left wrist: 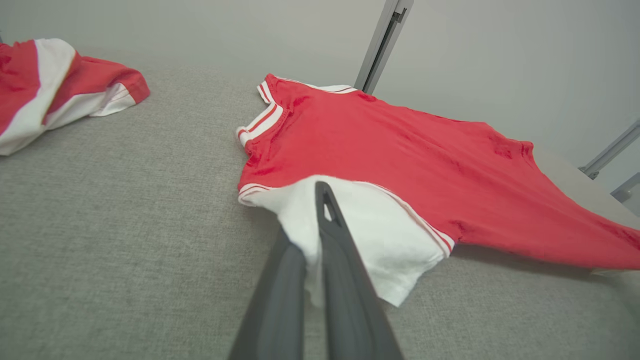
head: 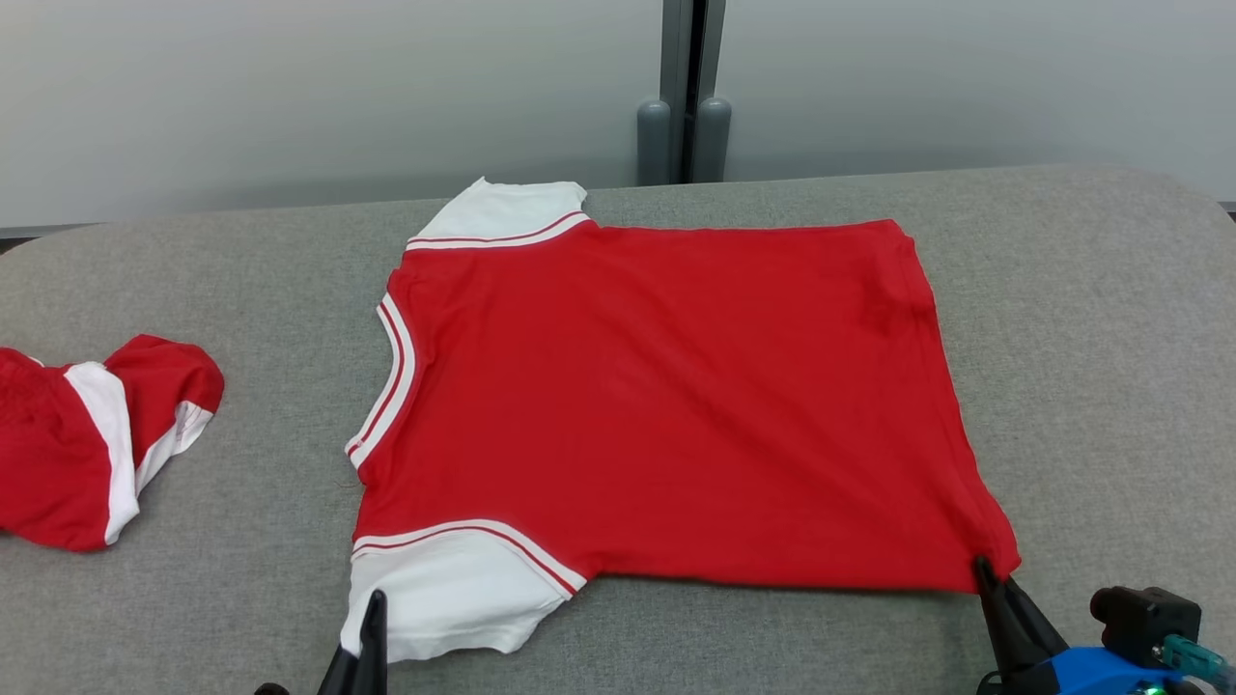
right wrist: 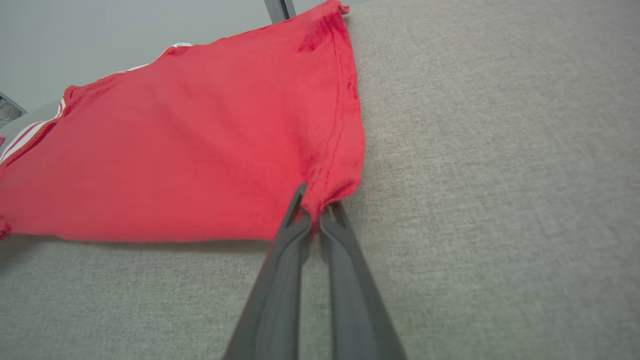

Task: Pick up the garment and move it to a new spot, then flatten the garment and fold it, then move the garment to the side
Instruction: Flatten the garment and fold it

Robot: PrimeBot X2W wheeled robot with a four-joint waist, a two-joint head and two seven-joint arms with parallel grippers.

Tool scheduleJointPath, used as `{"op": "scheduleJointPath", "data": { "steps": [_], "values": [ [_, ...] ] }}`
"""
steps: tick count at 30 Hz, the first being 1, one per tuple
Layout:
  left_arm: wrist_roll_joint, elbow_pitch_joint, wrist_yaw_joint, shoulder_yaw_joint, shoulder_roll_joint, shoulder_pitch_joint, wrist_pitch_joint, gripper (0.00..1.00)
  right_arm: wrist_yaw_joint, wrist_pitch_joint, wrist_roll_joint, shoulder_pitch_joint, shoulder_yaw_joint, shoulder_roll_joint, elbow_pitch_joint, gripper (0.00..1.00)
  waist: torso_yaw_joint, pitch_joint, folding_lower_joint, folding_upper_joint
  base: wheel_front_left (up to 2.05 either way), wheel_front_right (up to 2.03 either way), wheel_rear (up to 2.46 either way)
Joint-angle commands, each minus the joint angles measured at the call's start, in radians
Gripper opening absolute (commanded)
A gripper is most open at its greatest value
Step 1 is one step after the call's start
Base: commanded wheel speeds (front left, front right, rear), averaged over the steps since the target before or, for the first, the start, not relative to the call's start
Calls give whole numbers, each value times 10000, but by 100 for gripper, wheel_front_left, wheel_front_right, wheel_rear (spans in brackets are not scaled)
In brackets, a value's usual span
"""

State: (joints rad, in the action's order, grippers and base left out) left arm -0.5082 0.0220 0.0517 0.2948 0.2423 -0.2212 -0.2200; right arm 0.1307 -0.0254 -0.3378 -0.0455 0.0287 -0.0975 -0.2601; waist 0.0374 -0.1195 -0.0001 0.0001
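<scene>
We see the red garment (head: pixel 657 405) spread flat on the grey tabletop (head: pixel 1091 367), its neck toward our left and its hem toward our right. Our left gripper (head: pixel 372 618) is closed on the near white sleeve (head: pixel 444 589), with cloth pinched between its fingers. Our right gripper (head: pixel 987 574) is clamped on the near hem corner (head: pixel 990 545), which bunches at the tips. A second garment (head: pixel 87 444), red and white, lies crumpled at the far left, well apart.
</scene>
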Motion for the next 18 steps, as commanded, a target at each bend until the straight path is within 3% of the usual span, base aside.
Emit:
{"op": "scheduleJointPath", "data": {
  "steps": [1,9,18],
  "values": [
    [79,-57,-35,-19,48,153,30,0,1,60,-3,-155,31,47,126,0,-3,8,1,-1,0,0,0],
    [284,45,-304,156,426,790,209,0,1,726,-172,-213,31,107,870,0,58,-91,1,-1,0,0,0],
    [458,527,-793,144,933,2148,349,0,1,1115,142,1186,-110,260,298,0,279,-608,1,-1,0,0,0]
  ]
}}
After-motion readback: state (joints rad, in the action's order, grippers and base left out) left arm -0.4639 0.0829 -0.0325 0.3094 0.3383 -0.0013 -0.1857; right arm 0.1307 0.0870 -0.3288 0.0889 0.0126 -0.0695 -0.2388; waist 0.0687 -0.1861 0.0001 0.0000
